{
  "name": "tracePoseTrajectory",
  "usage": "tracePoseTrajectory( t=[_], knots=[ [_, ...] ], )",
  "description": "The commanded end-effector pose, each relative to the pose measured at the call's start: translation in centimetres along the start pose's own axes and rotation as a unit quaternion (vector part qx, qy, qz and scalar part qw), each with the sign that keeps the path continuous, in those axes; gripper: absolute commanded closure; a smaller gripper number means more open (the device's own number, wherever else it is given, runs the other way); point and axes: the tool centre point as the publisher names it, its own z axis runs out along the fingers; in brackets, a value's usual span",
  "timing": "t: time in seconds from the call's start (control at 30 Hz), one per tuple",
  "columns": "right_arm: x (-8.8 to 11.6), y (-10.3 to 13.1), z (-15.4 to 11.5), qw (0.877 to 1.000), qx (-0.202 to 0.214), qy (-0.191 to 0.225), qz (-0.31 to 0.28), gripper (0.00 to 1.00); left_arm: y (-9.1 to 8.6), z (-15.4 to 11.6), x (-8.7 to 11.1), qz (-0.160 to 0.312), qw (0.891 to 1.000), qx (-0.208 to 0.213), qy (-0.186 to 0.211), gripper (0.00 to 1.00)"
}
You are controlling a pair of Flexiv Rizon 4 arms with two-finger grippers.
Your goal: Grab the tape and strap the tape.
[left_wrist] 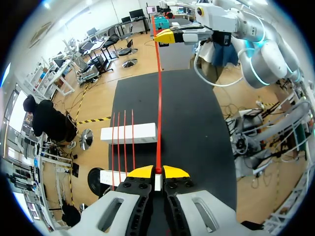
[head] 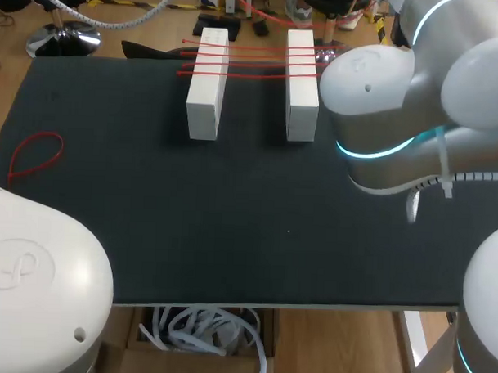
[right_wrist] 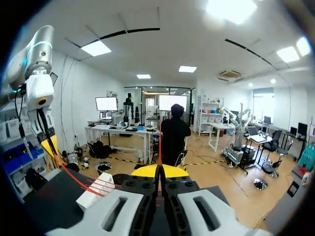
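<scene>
Tape slack over the table, left fingers and right fingers clamped on its ends; white blocks below it; head view shows a red loop at the left edge.

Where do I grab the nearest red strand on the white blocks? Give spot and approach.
Grip the nearest red strand on its free span between the white blocks, likely from straight above: there it bridges clear of the mat, so it can be pinched from both sides.

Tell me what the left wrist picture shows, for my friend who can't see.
The left gripper is shut on a red tape that stretches straight ahead to the right gripper. Beneath it, red strips lie across a white block.
</scene>
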Motion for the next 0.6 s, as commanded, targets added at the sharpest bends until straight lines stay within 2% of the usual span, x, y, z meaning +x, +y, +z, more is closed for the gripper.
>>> tracePoseTrajectory(
  t=[0.03, 0.5, 0.6],
  knots=[
    [0.2, 0.6, 0.5, 0.995, -0.007, 0.008, -0.098, 1.00, 0.0, -0.1, 0.0, -0.001, 1.000, -0.002, 0.001, 1.00],
    [0.2, 0.6, 0.5, 0.995, -0.007, 0.008, -0.098, 1.00, 0.0, -0.1, 0.0, -0.001, 1.000, -0.002, 0.001, 1.00],
    [1.5, 1.6, 0.3, 0.974, -0.026, 0.018, -0.224, 1.00, 0.0, -0.1, 0.0, -0.001, 1.000, -0.002, 0.001, 1.00]
  ],
)
